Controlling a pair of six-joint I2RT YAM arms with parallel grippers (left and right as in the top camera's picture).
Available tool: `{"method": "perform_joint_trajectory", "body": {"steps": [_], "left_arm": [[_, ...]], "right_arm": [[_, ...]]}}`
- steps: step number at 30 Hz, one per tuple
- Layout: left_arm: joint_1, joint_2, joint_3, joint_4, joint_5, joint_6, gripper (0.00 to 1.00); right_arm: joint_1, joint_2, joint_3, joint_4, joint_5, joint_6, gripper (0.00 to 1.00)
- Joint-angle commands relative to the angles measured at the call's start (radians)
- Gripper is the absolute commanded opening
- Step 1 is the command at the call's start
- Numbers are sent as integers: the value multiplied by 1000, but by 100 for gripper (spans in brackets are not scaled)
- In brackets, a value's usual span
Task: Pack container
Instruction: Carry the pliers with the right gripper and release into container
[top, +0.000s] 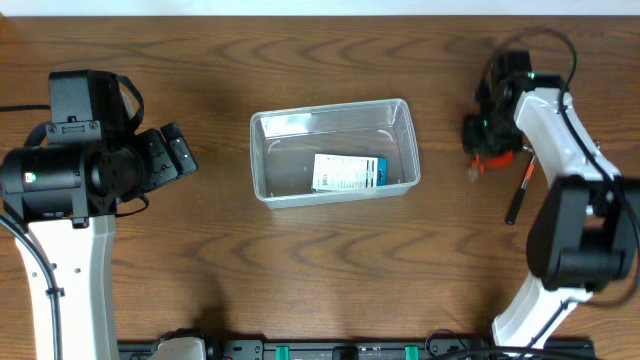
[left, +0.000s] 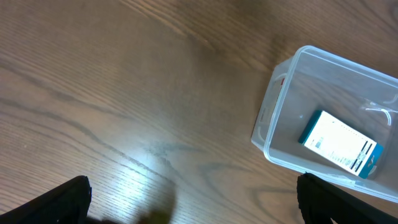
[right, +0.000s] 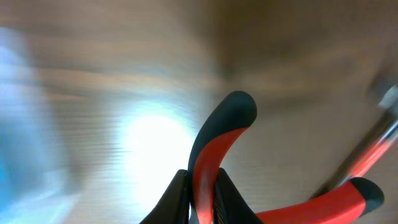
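1. Black and white, the left arm (top: 62, 268) stands at the left side of the table (top: 330, 275). It bends over at the top, and the left gripper (top: 172, 150) points mostly down.
2. The left gripper's two dark fingers (left: 67, 200) sit far apart in the bottom corners of the left wrist view. The jaws are spread wide and nothing is in them.
3. The right arm (top: 562, 135) goes up the right side of the table and bends in at the top. The right gripper (top: 487, 140) is to the right of the container.
4. The right gripper is squeezed tight on a red tool (right: 214, 146). The tool has two curved red handles with black ends, and one handle is pinched between the fingers.
5. The right wrist view is blurry, so I cannot tell if the red tool touches the table.
6. The container is clear plastic and open on top. It sits in the middle of the table, between the two arms and apart from both grippers.
7. A white-and-blue box (top: 347, 172) lies flat inside it, near the front wall.
8. A thin dark stick (top: 518, 197) with a bit of red lies on the table just beside the right arm.
9. The table is brown wood with wavy lines and a bright spot of light.
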Motion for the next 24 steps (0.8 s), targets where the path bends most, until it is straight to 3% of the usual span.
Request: {"method": "perform_joint_trajectory", "body": {"steps": [1,6,12,24], "left_arm": [[-2,2,-6,-2,-12,9,98],[-2,2,-6,-2,-12,9,98],[-2,2,-6,-3,-12,10,98],[-2,2,-6,-2,-12,10,98]], "right_arm": [[117,-167,117,1,-109,-225,1],[341,-245,148,31,-114,-595,1],[544,-191,147,48,-113,-967,1],[576,103,147,53,-202,-974,1]]}}
